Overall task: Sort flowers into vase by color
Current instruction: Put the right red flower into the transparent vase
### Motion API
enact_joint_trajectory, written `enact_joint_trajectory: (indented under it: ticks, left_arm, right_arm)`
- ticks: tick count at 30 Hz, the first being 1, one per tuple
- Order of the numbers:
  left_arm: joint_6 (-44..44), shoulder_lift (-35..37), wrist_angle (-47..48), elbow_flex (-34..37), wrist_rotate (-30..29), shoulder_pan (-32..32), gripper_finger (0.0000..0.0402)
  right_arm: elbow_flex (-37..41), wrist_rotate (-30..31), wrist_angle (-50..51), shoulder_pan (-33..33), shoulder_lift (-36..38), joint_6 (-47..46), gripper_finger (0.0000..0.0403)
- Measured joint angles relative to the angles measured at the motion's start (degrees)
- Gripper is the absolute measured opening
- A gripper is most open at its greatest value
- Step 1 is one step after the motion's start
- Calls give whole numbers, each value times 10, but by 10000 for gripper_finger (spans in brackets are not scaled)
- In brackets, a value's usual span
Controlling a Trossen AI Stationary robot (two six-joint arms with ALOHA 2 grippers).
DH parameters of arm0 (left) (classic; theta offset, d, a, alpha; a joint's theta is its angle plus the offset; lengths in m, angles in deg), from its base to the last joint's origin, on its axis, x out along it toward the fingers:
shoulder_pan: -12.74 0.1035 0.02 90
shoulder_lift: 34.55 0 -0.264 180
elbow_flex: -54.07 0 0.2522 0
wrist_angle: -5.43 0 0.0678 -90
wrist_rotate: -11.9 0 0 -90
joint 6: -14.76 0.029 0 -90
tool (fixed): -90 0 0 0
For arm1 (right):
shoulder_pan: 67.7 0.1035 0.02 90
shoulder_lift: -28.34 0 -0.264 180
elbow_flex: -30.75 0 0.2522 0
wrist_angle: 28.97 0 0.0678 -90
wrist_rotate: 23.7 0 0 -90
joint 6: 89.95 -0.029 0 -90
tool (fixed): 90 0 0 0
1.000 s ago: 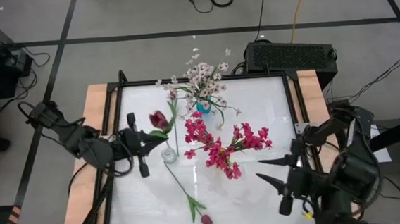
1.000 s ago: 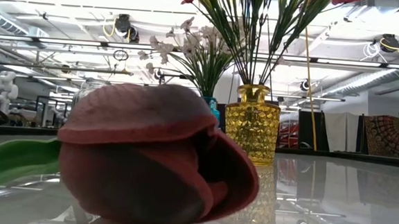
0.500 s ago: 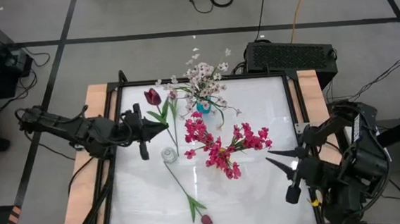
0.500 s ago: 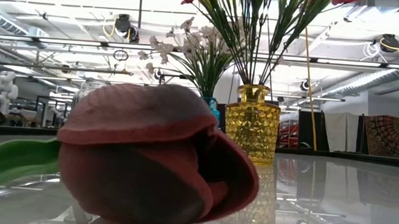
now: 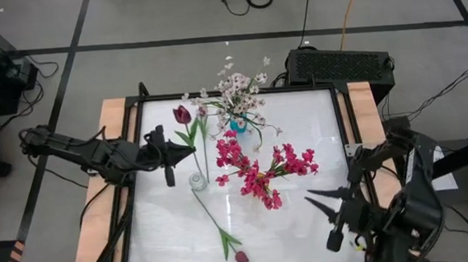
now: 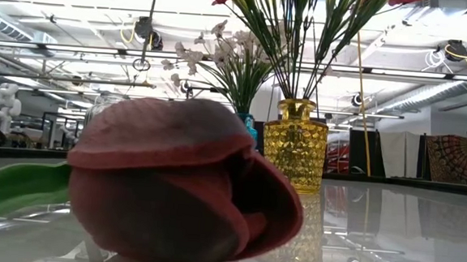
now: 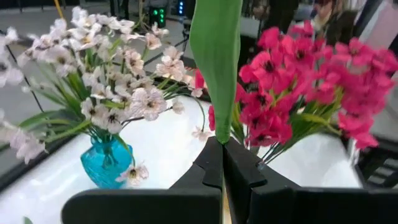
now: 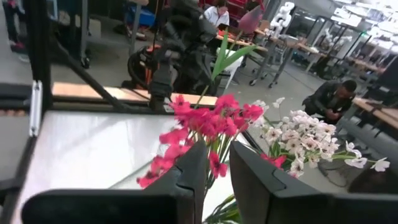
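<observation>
Over table [image 5: 307,225], left gripper [image 5: 193,153] pinches upright tulip [image 5: 182,114].

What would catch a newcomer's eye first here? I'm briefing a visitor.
The magenta blooms fanning out mid-table, with white-pink blossoms in a blue vase behind them. The left gripper holds a maroon tulip upright above a clear vase; another tulip lies near the front edge.

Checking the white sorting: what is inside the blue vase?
The blue vase holds the white-pink blossom spray, stems fanning out of its mouth. The stem ends inside are hidden behind the tinted glass.
</observation>
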Motion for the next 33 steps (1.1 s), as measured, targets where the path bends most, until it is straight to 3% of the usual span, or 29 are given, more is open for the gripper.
enact_joint_trajectory:
  ticks: [8, 14, 33]
  left_arm:
    - [-43, 47, -10, 53, 2, -7, 1]
    - [-36, 50, -14, 70, 2, -7, 1]
    - [-43, 50, 31, 70, -23, -7, 4]
  right_arm:
    - [1, 41, 20, -9, -45, -1, 57]
    - [0, 29, 20, -33, -44, -5, 5]
    - [0, 12, 11, -50, -43, 5, 1]
